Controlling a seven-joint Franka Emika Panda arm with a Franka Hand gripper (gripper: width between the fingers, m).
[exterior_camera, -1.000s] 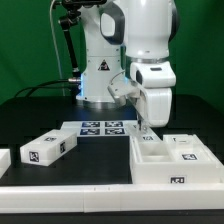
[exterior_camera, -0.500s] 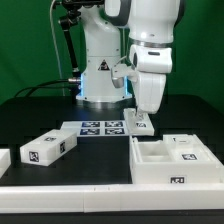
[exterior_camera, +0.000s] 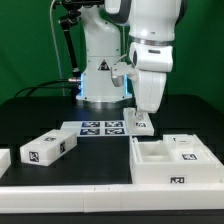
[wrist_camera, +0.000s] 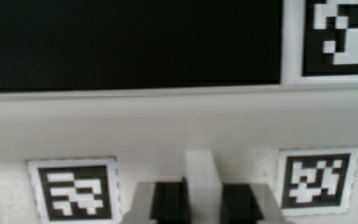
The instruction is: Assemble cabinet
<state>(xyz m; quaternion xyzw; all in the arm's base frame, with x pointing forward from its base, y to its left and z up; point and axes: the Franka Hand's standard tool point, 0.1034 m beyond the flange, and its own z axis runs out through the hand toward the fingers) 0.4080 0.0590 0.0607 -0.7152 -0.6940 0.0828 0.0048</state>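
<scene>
The cabinet body (exterior_camera: pixel 160 172), a white boxy part with square compartments, lies at the exterior view's right with a small tagged block (exterior_camera: pixel 187 152) in it. My gripper (exterior_camera: pixel 141 113) hangs just behind its back left corner, shut on a white tagged piece (exterior_camera: pixel 140 124) held above the table. In the wrist view the gripper (wrist_camera: pixel 204 205) has its dark fingers (wrist_camera: pixel 167 203) pinching a thin ridge of this white piece (wrist_camera: pixel 176 125), with a black-and-white tag on either side.
The marker board (exterior_camera: pixel 98 128) lies flat just left of the gripper, and one of its tags shows in the wrist view (wrist_camera: pixel 336 38). A tagged white block (exterior_camera: pixel 48 148) lies at the left, another white part (exterior_camera: pixel 3 158) at the left edge. A long white rail (exterior_camera: pixel 70 186) runs along the front.
The arm has risen a little from the cabinet body's back edge, with the white tagged piece in its fingers. Over the last half second it has kept moving slowly.
</scene>
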